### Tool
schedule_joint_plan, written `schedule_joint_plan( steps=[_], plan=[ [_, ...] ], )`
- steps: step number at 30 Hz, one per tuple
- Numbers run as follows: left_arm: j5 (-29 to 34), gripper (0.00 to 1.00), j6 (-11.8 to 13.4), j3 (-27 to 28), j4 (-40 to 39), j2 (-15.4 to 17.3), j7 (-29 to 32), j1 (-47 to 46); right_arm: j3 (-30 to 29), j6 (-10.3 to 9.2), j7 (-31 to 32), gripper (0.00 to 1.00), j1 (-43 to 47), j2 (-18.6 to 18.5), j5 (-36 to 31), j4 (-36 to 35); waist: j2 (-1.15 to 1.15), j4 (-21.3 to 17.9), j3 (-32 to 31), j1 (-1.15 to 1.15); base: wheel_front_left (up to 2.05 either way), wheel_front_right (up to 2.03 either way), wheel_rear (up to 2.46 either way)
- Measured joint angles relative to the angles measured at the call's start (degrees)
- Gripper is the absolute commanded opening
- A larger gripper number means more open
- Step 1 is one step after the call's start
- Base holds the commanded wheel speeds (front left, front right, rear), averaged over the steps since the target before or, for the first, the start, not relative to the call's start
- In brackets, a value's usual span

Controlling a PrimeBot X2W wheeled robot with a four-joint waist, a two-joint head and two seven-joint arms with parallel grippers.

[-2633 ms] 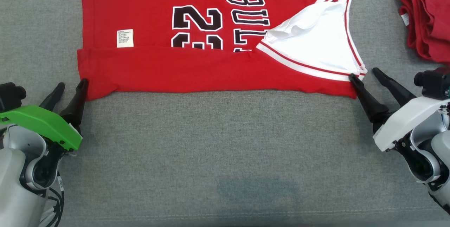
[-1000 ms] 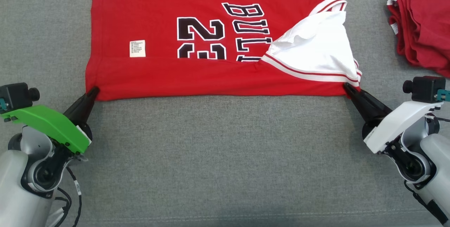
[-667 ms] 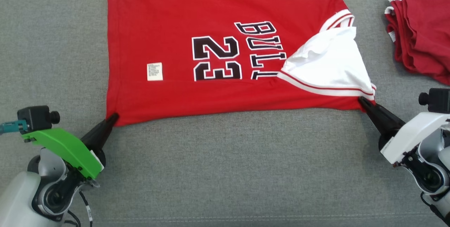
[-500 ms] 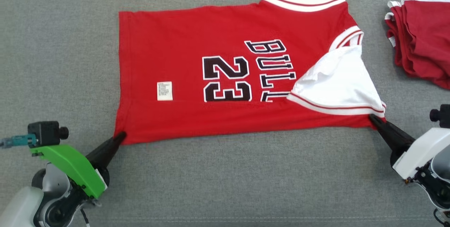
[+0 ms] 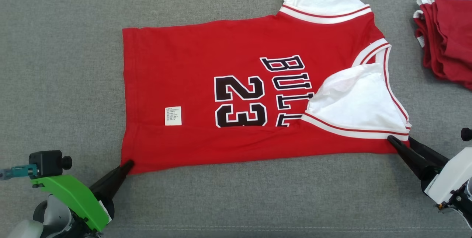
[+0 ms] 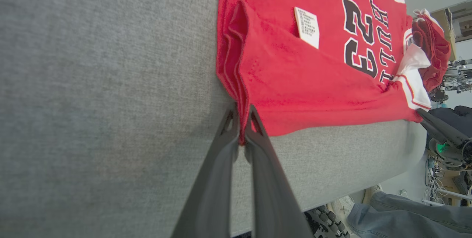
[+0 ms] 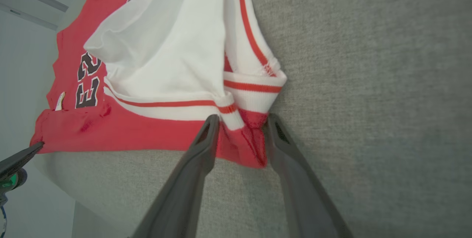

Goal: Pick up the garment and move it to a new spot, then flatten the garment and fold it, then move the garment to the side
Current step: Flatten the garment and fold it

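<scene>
- While the garment [image 5: 184,65] lies flat, the left pincer [image 5: 129,163] pinches its hem corner.
- The right pincer [image 5: 400,139] stands widely parted around its shoulder corner.

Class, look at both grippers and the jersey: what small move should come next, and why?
Probably open the left gripper: it is pinched shut on a hem corner of the jersey, which lies spread on the grey surface, while the right gripper has its fingers apart around the other near corner.
</scene>
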Motion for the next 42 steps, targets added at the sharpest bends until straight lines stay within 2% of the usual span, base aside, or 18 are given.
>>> schedule_joint_plan(
  steps=[4, 7, 8, 9, 12, 14, 18, 23, 25, 29, 38, 42],
  plan=[
    [0.4, 1.0, 1.0, 0.1, -1.0, 1.2, 0.1, 0.0, -0.2, -0.89, 1.3, 1.0, 0.0, -2.4, -0.2, -3.2, 0.0, -0.2, 1.8, 0.0, 0.0, 0.0, 0.0],
    [2.4, 1.0, 1.6, 1.2, -2.6, 4.9, 0.0, -0.1, -1.8, -1.65, 1.7, 1.0, -0.2, -5.8, -1.1, -6.1, 0.0, -0.6, 3.2, 0.0, 0.0, 0.0, 0.0],
    [5.1, 1.0, 2.6, 2.7, -3.5, 8.1, 0.0, -0.3, -3.8, -1.8, 1.8, 1.0, -1.4, -8.2, -1.7, -8.7, 0.0, -0.9, 4.2, 0.0, 0.0, 0.0, 0.0],
    [5.8, 1.0, 3.1, 3.8, -3.7, 9.3, 0.0, -0.8, -4.9, -1.8, 1.8, 1.0, -2.7, -9.1, -1.9, -10.0, 0.0, -1.0, 4.7, 0.0, 0.0, 0.0, 0.0],
    [7.4, 1.0, 3.9, 4.7, -5.7, 12.0, 0.9, -4.7, -7.8, -2.59, 3.2, 1.0, -8.4, -12.5, -3.3, -12.9, 0.0, -1.4, 6.3, 0.0, 0.0, 0.0, 0.0],
    [7.2, 1.0, 4.6, 4.7, -7.2, 12.6, 3.4, -8.1, -8.6, -3.09, 5.9, 1.0, -12.3, -14.3, -3.3, -13.9, 0.0, -1.6, 7.4, 0.0, 0.0, 0.0, 0.0],
    [6.7, 1.0, 6.4, 3.9, -8.5, 12.7, 8.9, -16.4, -8.6, -5.84, 12.1, 1.0, -21.5, -15.5, -3.5, -14.5, 0.0, -1.7, 10.1, 0.0, 0.0, 0.0, 0.0],
    [6.5, 1.0, 9.0, 0.5, -8.7, 12.7, 16.9, -27.6, -7.6, -7.49, 19.2, 1.0, -35.3, -15.1, -5.9, -15.5, 0.0, -1.3, 13.7, 0.0, 0.0, 0.0, 0.0],
    [7.3, 1.0, 9.6, -0.6, -8.0, 12.6, 19.5, -31.2, -7.2, -8.35, 21.6, 1.0, -40.5, -13.9, -7.1, -15.3, 0.0, -1.1, 15.1, 0.0, 0.0, 0.0, 0.0],
    [8.4, 1.0, 10.3, -2.4, -6.3, 11.2, 23.1, -38.2, -5.2, -8.73, 26.6, 1.0, -48.7, -11.5, -9.1, -14.9, 0.0, -0.4, 18.1, 0.01, 0.0, 0.0, 0.0],
    [12.7, 1.0, 10.6, -6.1, -2.2, 5.0, 26.7, -49.5, -0.6, -8.79, 35.0, 1.0, -60.3, -11.2, -18.4, -9.8, 0.0, 1.8, 23.6, 0.01, 0.0, 0.0, 0.0],
    [14.4, 1.0, 10.6, -7.1, 0.3, 3.7, 27.8, -53.3, 2.6, -8.79, 37.0, 1.0, -63.2, -7.2, -21.1, -6.7, 0.0, 3.1, 25.4, 0.01, 0.0, 0.0, 0.0]
  ],
)
